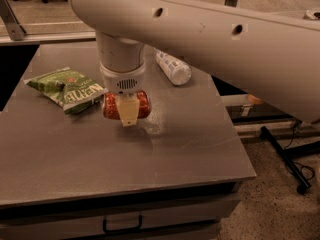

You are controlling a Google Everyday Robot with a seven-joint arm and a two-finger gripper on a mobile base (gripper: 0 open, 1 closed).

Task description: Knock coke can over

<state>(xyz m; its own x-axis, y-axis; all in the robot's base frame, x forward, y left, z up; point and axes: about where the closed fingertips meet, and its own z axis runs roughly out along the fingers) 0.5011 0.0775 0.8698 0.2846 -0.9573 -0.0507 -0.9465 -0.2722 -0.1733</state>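
The red coke can (142, 105) is on the grey table (190, 144), left of centre, and looks to be lying on its side with its length running left to right. My gripper (127, 118) hangs straight down from the big white arm (210, 39) and sits right in front of the can, covering its middle. Only the two red ends of the can show, one on each side of the gripper.
A green chip bag (65, 88) lies just left of the can, nearly touching it. A clear plastic bottle with a white label (172, 68) lies on its side behind and to the right. The table's right edge drops to a floor with black stand legs (287, 159).
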